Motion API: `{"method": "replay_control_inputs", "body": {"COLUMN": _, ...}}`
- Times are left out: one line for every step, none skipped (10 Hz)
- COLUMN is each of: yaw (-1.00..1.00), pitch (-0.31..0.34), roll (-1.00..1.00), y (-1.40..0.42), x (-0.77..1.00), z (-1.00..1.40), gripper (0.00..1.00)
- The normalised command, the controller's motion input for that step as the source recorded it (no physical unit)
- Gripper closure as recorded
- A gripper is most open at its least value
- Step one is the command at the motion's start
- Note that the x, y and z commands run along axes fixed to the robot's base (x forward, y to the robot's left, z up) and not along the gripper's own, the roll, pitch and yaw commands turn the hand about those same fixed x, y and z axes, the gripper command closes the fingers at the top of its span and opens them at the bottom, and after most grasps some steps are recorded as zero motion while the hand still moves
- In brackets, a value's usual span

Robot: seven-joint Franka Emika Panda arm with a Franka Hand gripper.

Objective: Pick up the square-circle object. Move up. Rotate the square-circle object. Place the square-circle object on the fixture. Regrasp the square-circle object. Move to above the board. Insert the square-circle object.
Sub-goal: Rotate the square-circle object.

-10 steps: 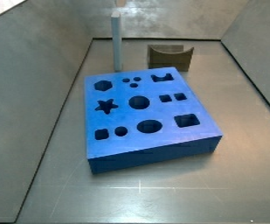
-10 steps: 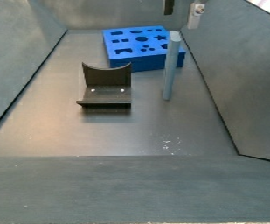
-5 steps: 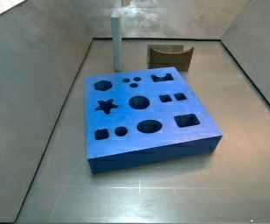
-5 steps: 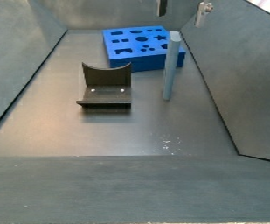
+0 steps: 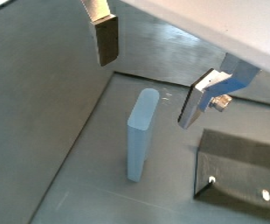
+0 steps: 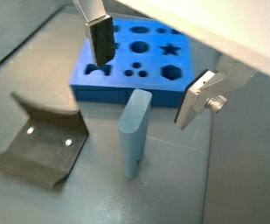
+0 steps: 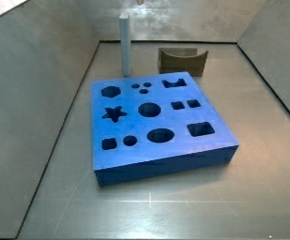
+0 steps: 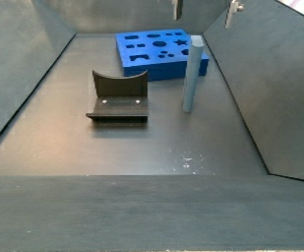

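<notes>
The square-circle object, a light grey-blue peg, stands upright on the floor in both wrist views (image 5: 141, 131) (image 6: 135, 131) and both side views (image 7: 125, 42) (image 8: 191, 74), just beside the blue board (image 6: 137, 52) (image 7: 160, 122) (image 8: 154, 51). My gripper (image 5: 152, 70) (image 6: 148, 70) is open and empty, above the peg's top with a finger to each side, not touching it. In a side view only its fingertips (image 8: 178, 8) show at the upper edge. The dark fixture (image 5: 236, 166) (image 6: 38, 149) (image 7: 182, 59) (image 8: 117, 95) stands empty a short way from the peg.
Grey sloping walls (image 8: 36, 69) enclose the floor on all sides. The board lies close to one wall; its star, circle and square cutouts are all unfilled.
My gripper has turned in place, above the peg; only its fingertips remain in a side view. The peg, board and fixture have not moved.
</notes>
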Motion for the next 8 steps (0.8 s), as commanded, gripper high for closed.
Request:
{"method": "replay_control_inputs", "body": {"yaw": 1.00, "pitch": 0.036, "roll": -0.05, "y": 0.00, "x": 0.01, "z": 0.00, "gripper": 0.00}}
{"method": "replay_control_inputs", "body": {"yaw": 1.00, "pitch": 0.043, "roll": -0.06, "y": 0.00, "x": 0.02, "z": 0.00, "gripper": 0.00}}
{"method": "replay_control_inputs", "body": {"yaw": 1.00, "pitch": 0.050, "roll": -0.07, "y": 0.00, "x": 0.02, "z": 0.00, "gripper": 0.00}}
{"method": "replay_control_inputs", "body": {"yaw": 1.00, "pitch": 0.066, "roll": -0.10, "y": 0.00, "x": 0.02, "z": 0.00, "gripper": 0.00}}
{"method": "replay_control_inputs", "body": {"yaw": 0.76, "pitch": 0.065, "roll": -0.10, "y": 0.00, "x": 0.02, "z": 0.00, "gripper": 0.00}}
{"method": "replay_control_inputs", "body": {"yaw": 0.52, "pitch": 0.063, "roll": -0.10, "y": 0.00, "x": 0.02, "z": 0.00, "gripper": 0.00}}
{"method": "replay_control_inputs", "body": {"yaw": 0.34, "pitch": 0.062, "roll": -0.10, "y": 0.00, "x": 0.02, "z": 0.00, "gripper": 0.00}}
{"method": "replay_control_inputs", "body": {"yaw": 0.19, "pitch": 0.062, "roll": -0.10, "y": 0.13, "x": 0.00, "z": -1.00, "gripper": 0.00}}
